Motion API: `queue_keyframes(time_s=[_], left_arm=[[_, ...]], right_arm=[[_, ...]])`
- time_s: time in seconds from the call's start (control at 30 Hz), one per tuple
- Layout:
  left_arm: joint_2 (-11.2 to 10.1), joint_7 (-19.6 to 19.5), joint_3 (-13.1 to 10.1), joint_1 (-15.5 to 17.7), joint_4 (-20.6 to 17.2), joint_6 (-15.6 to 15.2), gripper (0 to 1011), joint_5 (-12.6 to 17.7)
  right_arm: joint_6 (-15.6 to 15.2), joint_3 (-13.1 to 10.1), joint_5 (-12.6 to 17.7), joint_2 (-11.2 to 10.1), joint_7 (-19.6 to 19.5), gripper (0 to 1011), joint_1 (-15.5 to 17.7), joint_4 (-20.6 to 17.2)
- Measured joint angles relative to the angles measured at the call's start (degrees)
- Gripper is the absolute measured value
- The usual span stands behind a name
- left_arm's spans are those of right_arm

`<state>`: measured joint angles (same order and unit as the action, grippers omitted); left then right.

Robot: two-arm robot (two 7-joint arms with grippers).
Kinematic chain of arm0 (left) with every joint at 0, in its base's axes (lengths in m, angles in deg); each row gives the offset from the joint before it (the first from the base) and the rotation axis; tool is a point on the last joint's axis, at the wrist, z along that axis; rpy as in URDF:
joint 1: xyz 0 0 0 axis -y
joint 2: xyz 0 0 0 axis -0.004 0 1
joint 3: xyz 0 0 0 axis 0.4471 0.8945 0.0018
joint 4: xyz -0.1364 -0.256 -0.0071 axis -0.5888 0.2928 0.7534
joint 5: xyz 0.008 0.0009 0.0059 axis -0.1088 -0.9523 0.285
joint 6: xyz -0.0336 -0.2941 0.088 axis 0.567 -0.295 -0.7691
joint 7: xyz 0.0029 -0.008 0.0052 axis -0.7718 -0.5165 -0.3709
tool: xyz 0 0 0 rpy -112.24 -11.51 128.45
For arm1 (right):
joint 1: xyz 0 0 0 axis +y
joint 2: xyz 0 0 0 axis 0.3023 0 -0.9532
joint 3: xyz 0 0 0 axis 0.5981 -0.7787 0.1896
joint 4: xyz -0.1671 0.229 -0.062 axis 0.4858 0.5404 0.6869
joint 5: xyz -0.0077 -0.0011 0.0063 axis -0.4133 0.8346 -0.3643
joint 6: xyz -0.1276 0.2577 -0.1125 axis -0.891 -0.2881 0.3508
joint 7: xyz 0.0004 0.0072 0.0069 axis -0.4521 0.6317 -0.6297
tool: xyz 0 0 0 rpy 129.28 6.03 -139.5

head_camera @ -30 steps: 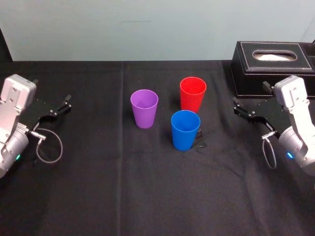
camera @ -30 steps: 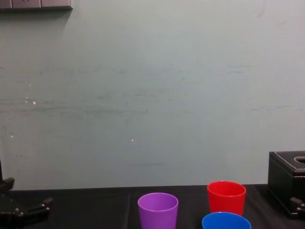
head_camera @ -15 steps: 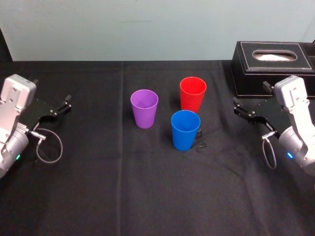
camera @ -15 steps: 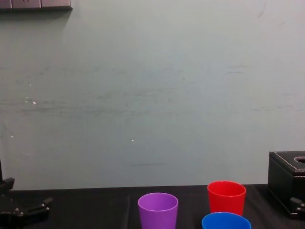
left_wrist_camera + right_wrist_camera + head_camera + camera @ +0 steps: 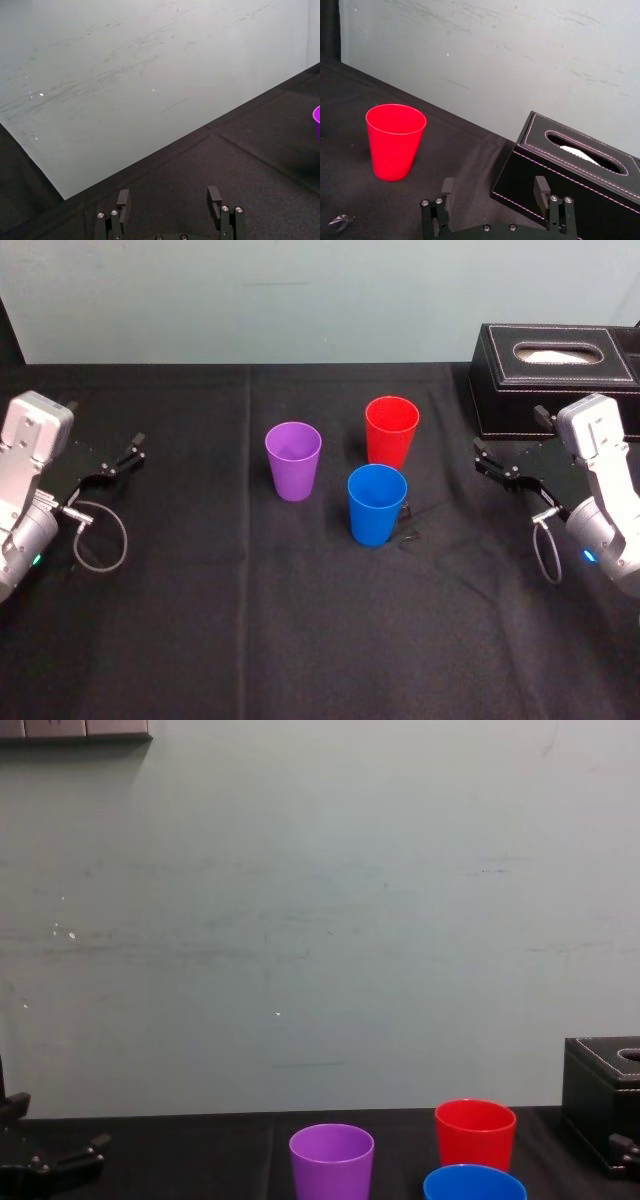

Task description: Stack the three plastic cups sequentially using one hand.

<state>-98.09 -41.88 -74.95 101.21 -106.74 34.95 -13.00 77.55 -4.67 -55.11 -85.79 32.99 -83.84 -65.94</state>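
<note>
Three plastic cups stand upright and apart on the black cloth: a purple cup (image 5: 293, 460) on the left, a red cup (image 5: 391, 431) farther back on the right, and a blue cup (image 5: 376, 504) nearest me. The chest view shows the purple cup (image 5: 331, 1160), the red cup (image 5: 475, 1131) and the rim of the blue cup (image 5: 474, 1184). My right gripper (image 5: 484, 460) hovers open and empty to the right of the cups; its wrist view has the red cup (image 5: 395, 141) ahead of the open right gripper (image 5: 495, 189). My left gripper (image 5: 133, 448) is parked open at the far left.
A black tissue box with white stitching (image 5: 552, 375) stands at the back right, just behind my right arm. A small dark scrap (image 5: 410, 535) lies beside the blue cup. A pale wall (image 5: 300, 290) bounds the table's far edge.
</note>
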Motion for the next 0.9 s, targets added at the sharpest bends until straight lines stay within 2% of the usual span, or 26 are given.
queue_keyframes(time_s=[0.27,0.47,0.6,0.7,0.83,0.9], left_arm=[[0.00,0.00,0.00,0.00,0.00,0.00,1005,0.00],[0.00,0.00,0.00,0.00,0.00,0.00,1005,0.00],[0.00,0.00,0.00,0.00,0.00,0.00,1005,0.00],[0.00,0.00,0.00,0.00,0.00,0.00,1005,0.00],[0.00,0.00,0.00,0.00,0.00,0.00,1005,0.00],[0.00,0.00,0.00,-0.01,0.00,0.00,1005,0.00]], right_arm=[[0.09,-0.11,-0.01,0.05,0.09,1004,0.01,0.00],[0.85,-1.68,0.17,-0.31,1.10,1004,1.34,-2.11],[1.02,-3.53,1.80,-1.32,2.00,1004,4.15,-5.55],[1.05,-4.36,3.03,-1.84,3.13,1004,5.40,-6.71],[1.14,-5.55,5.40,-3.22,5.99,1004,7.78,-8.78],[1.46,-6.25,7.10,-4.45,8.66,1004,9.72,-10.42]])
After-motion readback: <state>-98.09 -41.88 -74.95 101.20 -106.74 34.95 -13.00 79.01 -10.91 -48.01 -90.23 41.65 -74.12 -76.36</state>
